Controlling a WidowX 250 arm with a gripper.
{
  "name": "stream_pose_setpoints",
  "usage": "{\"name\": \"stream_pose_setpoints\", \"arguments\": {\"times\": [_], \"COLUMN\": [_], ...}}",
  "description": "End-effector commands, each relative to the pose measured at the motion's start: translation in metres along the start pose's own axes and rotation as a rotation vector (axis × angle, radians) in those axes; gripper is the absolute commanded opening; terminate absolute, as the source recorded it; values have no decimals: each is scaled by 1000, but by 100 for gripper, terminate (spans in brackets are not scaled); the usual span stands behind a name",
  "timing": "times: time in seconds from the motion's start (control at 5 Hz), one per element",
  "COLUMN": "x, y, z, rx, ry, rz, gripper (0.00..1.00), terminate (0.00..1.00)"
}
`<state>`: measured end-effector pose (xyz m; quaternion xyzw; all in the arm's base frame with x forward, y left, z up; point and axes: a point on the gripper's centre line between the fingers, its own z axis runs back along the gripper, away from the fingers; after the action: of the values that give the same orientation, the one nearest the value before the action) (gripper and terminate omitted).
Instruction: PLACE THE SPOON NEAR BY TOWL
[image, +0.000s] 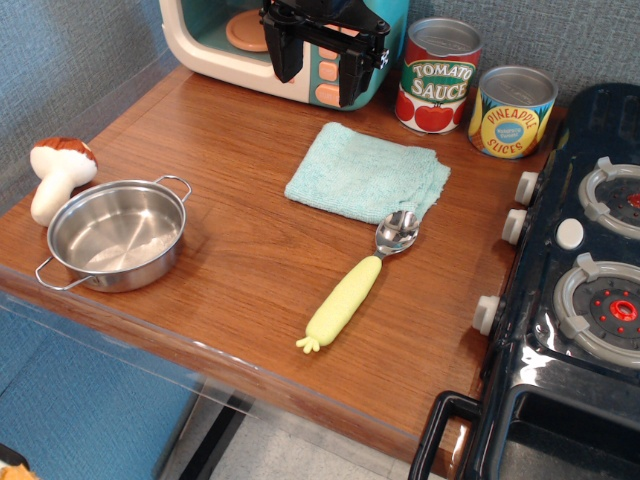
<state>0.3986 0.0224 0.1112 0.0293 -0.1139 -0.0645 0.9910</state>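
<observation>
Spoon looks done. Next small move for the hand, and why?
Probably none beyond holding the hand up at the back. The spoon lies free on the table, its metal bowl at the towel's near corner, and the hand is high, open and empty.

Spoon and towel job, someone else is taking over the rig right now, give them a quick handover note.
Gripper: raised at the back of the counter in front of the toy oven, open, holding nothing.
Spoon: lying flat on the wooden counter, metal bowl touching the front right corner of the towel, handle pointing toward the front edge.
Done: the spoon sits right beside the towel and is released.
Left: apparently nothing beyond confirming placement; the pot, mushroom and cans are not involved.
</observation>
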Motion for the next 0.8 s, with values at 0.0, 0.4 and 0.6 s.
{"name": "stream_pose_setpoints", "arguments": {"times": [0.0,0.4,0.6], "x": [0,-58,-86], "y": [0,-71,-92], "z": [0,3,-4], "rx": [0,-126,-142], "ry": [0,-10,48], "rz": [0,-110,-118], "gripper": [100,100,100], "terminate": [0,0,0]}}
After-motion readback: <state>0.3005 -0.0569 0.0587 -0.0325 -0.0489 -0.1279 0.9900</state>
